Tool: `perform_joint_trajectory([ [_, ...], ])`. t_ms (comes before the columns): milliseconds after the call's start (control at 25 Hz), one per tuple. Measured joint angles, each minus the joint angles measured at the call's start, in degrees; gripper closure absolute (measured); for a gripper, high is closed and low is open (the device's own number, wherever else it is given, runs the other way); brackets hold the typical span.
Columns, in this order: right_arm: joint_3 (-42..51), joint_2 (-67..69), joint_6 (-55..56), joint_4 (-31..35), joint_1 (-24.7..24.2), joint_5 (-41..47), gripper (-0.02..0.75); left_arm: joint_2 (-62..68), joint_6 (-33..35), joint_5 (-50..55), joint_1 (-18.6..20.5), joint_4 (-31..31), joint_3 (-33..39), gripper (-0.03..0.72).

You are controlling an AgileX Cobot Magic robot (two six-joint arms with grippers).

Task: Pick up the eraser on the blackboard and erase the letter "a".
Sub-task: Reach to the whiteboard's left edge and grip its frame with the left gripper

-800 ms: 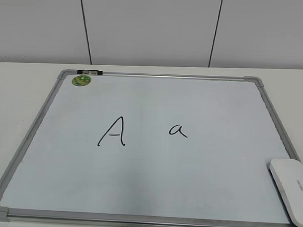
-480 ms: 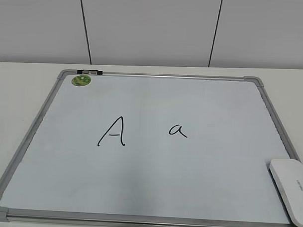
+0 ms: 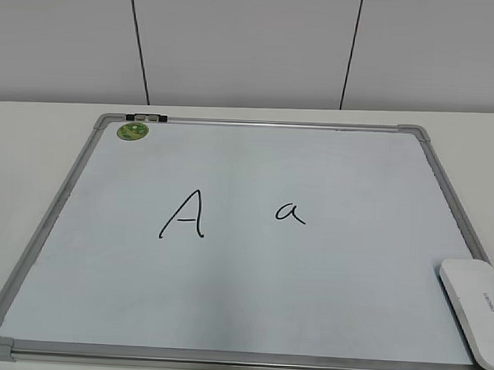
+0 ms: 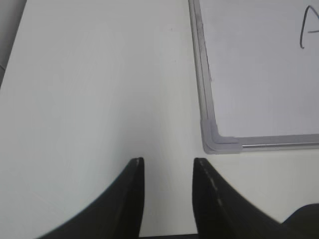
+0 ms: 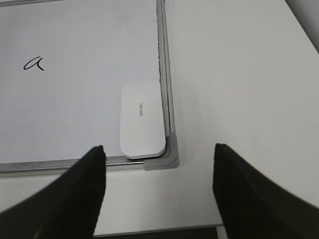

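From the outside camera neither of my pincers shows. The white, rounded oblong plastic eraser point(image 3: 473, 311) lies in the near right corner of the large pale blackboard with its silver-grey metal frame point(image 3: 54, 219), partly cut by the picture's edge. The small handwritten black letter "a" point(image 3: 291, 212) sits mid-board, just right of a larger capital "A" point(image 3: 183, 214); a round green magnet point(image 3: 133, 131) is at the far left corner. I judge the main risk is smearing the capital when wiping, since the two letters stand near each other.

My left wrist camera shows my left pincer point(image 4: 168, 167) parted narrowly, holding nothing, over bare white tabletop point(image 4: 99, 89) beside the board's near left corner, well apart from the eraser.

My right wrist camera shows my right pincer point(image 5: 158, 158) spread wide and empty. The eraser point(image 5: 141, 119) lies just ahead, between the finger lines, tucked against the frame's right rail and corner. That rail could catch my right finger on the way down, or a shallow grip could let the smooth block slip.
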Motion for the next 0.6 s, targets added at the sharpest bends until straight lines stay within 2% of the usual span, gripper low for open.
perform_joint_trajectory([
  [280, 0.0, 0.0, 0.0, 0.0, 0.0, 0.0, 0.237, 19.2, 0.0, -5.9, 0.0, 0.2, -2.7, 0.446],
  [600, 0.0, 0.0, 0.0, 0.0, 0.0, 0.0, 0.237, 44.1, 0.0, -9.8, 0.0, -1.7, -14.4, 0.446],
])
